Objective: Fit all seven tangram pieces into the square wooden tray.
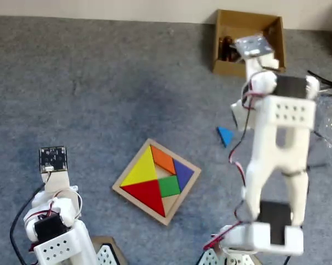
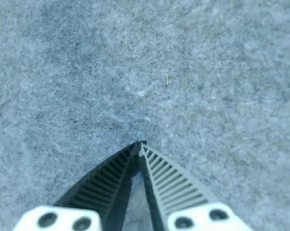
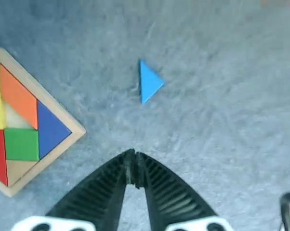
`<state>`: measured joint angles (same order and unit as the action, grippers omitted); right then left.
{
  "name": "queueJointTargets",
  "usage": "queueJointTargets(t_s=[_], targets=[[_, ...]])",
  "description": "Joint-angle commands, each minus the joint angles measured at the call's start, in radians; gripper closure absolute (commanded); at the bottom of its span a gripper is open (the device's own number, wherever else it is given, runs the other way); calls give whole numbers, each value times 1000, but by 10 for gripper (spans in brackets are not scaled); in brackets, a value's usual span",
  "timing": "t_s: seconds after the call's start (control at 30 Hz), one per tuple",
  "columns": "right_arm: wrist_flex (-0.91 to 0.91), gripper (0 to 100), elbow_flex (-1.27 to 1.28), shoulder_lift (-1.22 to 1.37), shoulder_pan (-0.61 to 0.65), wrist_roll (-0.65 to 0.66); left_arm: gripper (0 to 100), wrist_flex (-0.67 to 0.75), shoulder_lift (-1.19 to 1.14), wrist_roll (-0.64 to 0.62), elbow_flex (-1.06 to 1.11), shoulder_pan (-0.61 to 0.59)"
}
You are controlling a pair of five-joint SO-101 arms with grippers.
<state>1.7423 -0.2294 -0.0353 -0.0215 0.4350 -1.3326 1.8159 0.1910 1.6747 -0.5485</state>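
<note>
Right tool (image 3: 134, 159): jaws closed, tips together, empty, hanging above the grey surface (image 3: 222, 120).

The blue triangle (image 3: 148, 82) lies flat on the surface ahead of those tips, apart from them. Its long edge runs roughly along the tool's line of reach, and its apex points away from the tray (image 1: 130, 165). The jaws would likely have to open before descent.

The tray lies farther off and shows two bare gaps.

Left tool (image 2: 140, 147): closed, empty, beyond the tray and well apart from the triangle, so the right arm is nearer.
</note>
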Motion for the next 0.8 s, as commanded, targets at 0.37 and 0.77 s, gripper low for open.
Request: queueJointTargets(t_s=[0.37, 0.77], targets=[[-242, 988, -8, 285, 151, -98, 995, -5, 5, -9, 21, 15], [-280, 919, -8, 478, 150, -130, 995, -5, 5, -9, 21, 15]])
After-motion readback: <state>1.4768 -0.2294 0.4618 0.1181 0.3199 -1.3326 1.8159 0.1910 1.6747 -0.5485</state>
